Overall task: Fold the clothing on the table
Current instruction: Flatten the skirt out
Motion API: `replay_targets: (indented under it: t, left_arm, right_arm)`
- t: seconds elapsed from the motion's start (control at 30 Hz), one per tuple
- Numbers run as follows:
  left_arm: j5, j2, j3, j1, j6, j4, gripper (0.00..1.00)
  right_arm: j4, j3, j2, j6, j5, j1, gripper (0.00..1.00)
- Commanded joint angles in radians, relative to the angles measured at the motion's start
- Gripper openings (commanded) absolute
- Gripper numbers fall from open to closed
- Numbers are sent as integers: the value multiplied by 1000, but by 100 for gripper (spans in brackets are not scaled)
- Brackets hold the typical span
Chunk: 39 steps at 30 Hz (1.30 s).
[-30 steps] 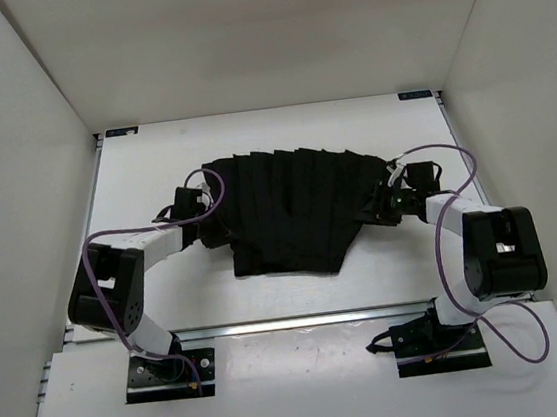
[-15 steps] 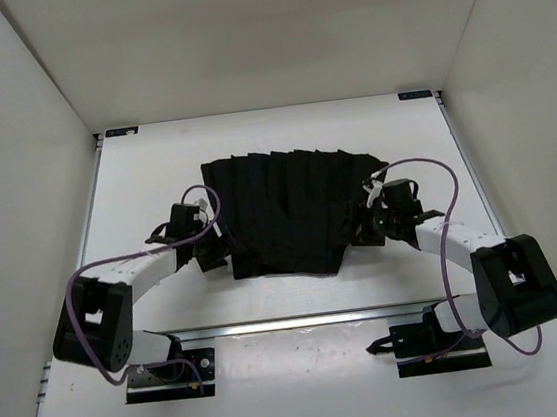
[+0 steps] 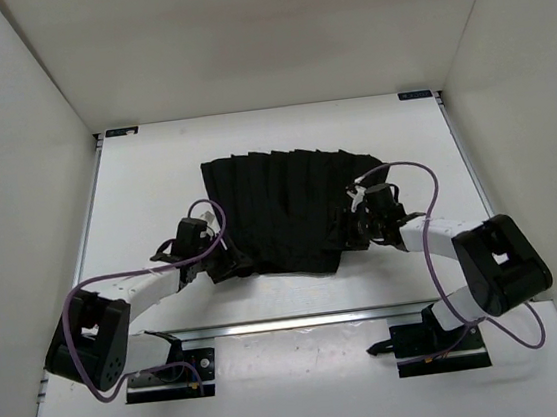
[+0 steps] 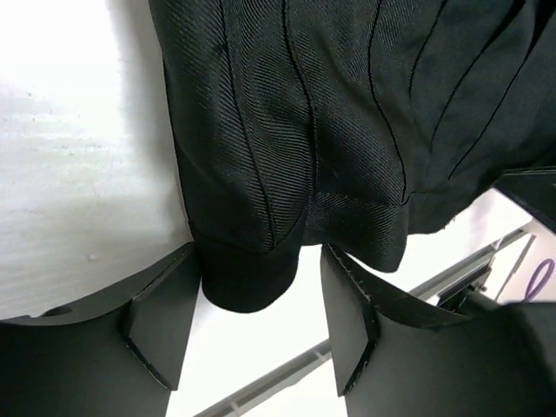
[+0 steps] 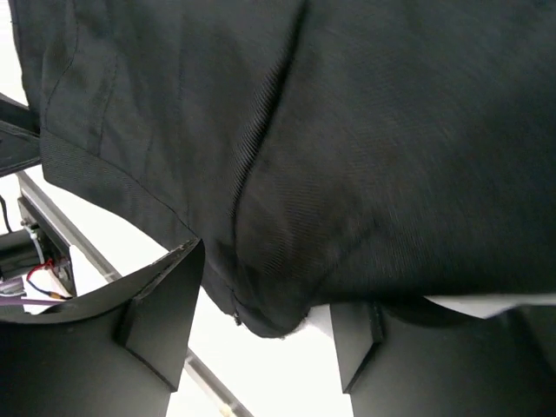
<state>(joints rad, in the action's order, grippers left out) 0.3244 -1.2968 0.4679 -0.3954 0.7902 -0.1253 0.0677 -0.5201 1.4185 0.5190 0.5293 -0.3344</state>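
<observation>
Near edge: arm bases (image 3: 169, 375) bolted before a metal rail (image 3: 301, 321) | left gripper (image 4: 261, 269) spread around the clothing (image 3: 284, 208) at its near-left hem corner, not clamped | right gripper (image 5: 265, 295) spread likewise, near-right corner | clothing fanned flat mid-table | white matte table (image 3: 145, 183) | pale walls (image 3: 238, 32) on three sides

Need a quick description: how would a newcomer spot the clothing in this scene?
Start at the white table. Near its middle, between the left gripper and the right gripper, lies the clothing. It is black like them but soft, fan-shaped and ribbed with many narrow pleats.
</observation>
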Motion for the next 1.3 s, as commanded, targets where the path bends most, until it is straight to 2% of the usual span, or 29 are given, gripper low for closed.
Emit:
replay_targets:
  t: [0.0, 0.03, 0.07, 0.1, 0.13, 0.17, 0.2, 0.27, 0.57, 0.7, 0.8, 0.87, 0.93, 0.97, 1.03, 1.1, 1.27]
  left_arm:
    - [-67, -19, -40, 3, 23, 42, 67]
    - [-68, -22, -47, 7, 32, 56, 63]
    - [-68, -27, -52, 7, 35, 65, 55]
    - [-67, -29, -54, 7, 35, 78, 52]
    - [-65, -33, -57, 10, 41, 79, 40]
    - [-68, -29, -52, 13, 40, 78, 26]
    - [-68, -30, -45, 21, 32, 72, 20]
    - [-70, -27, -32, 35, 6, 47, 1]
    - [-117, -12, 142, 89, -111, -111, 0]
    - [-99, -12, 199, 72, -121, -152, 0]
    - [-94, -18, 199, 53, -68, -133, 0]
    - [-70, -6, 154, 52, -13, -103, 0]
    - [-67, 14, 126, 49, 42, -59, 0]
    - [-67, 19, 120, 49, 43, -54, 0]
    - [-82, 18, 133, 35, 40, -71, 0]
    - [-84, 10, 143, 35, 35, -74, 0]
    - [-74, 13, 120, 38, 46, -37, 0]
  right_arm:
    - [30, -21, 59, 10, -11, -51, 55]
    - [47, -23, 65, 21, -9, -52, 52]
    - [63, -12, 65, 22, -3, -60, 46]
    - [69, -8, 69, 33, -6, -60, 34]
    - [70, -11, 68, 27, 0, -66, 24]
    - [60, -12, 68, 26, -3, -54, 9]
    - [50, -20, 68, 21, -6, -49, 0]
    - [8, -41, 60, 6, -15, -17, 0]
    - [-205, -202, -13, -93, 9, 187, 0]
    - [-247, -248, -16, -120, 6, 201, 0]
    - [-232, -229, -18, -109, 8, 181, 3]
    - [-209, -207, -12, -85, 27, 170, 15]
    - [-174, -182, -30, -68, 46, 152, 36]
    - [-166, -173, -32, -56, 29, 131, 39]
    - [-157, -146, -88, -36, 21, 114, 40]
    - [-143, -117, -128, -16, 20, 107, 37]
    - [-252, -34, -240, -82, -72, 14, 34]
